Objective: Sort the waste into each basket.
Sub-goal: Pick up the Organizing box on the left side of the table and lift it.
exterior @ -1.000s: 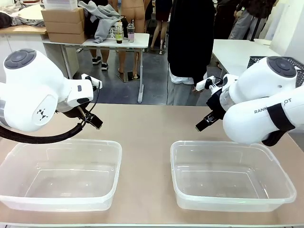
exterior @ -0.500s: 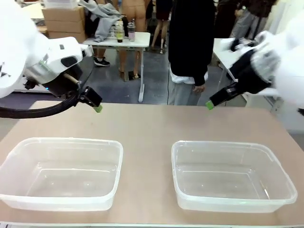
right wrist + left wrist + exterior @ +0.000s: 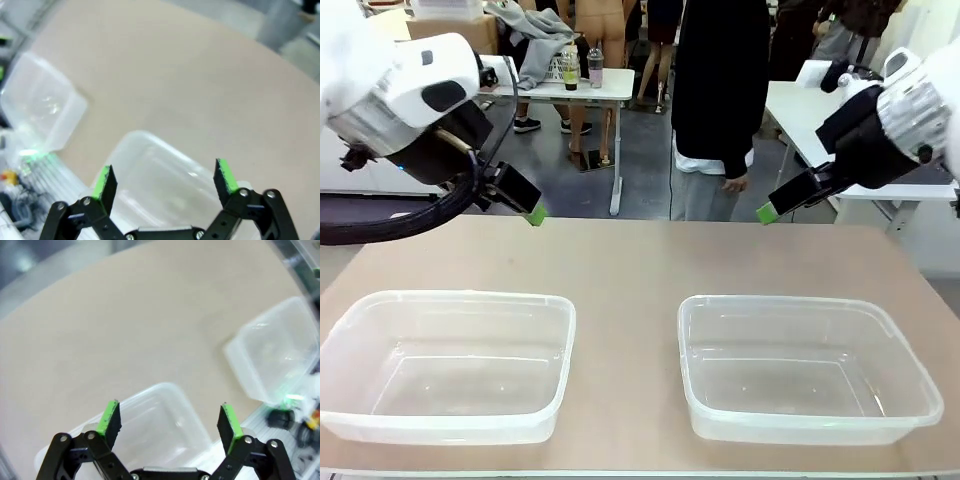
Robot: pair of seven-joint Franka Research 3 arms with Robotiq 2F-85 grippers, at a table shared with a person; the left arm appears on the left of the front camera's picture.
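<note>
Left gripper [image 3: 528,212] at ten o'clock, right gripper [image 3: 767,211] at two, both wide open, empty, left basket [image 3: 450,298] at seven, right basket [image 3: 780,301] at five.

Open tabletop [image 3: 625,265] lies between the left tub [image 3: 450,297] and the right tub [image 3: 780,300] (rims raised); both tubs gape upward.
</note>
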